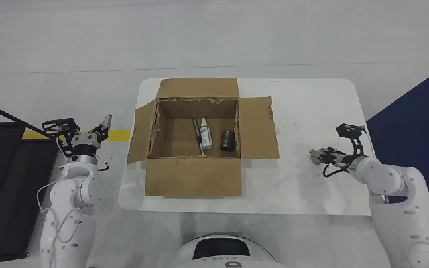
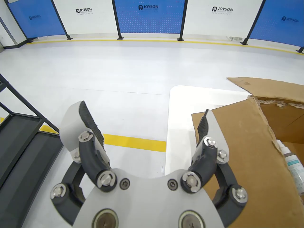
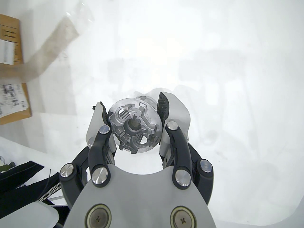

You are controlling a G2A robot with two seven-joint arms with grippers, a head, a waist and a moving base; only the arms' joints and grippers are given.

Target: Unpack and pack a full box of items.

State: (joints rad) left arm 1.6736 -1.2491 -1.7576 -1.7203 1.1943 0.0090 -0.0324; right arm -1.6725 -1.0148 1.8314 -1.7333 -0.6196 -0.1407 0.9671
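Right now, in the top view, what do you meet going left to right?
Open left end effector → left flap of the cardboard box → white bottle → dark cylinder → right end effector gripping a metal part.

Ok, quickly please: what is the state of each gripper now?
Left gripper: open, holding nothing.
Right gripper: closed on a round metal part.

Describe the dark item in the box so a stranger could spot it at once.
On the white table sits an open cardboard box. On its floor, right of the white bottle, rests the dark cylinder. It is short and near black; the bottle is long and pale.
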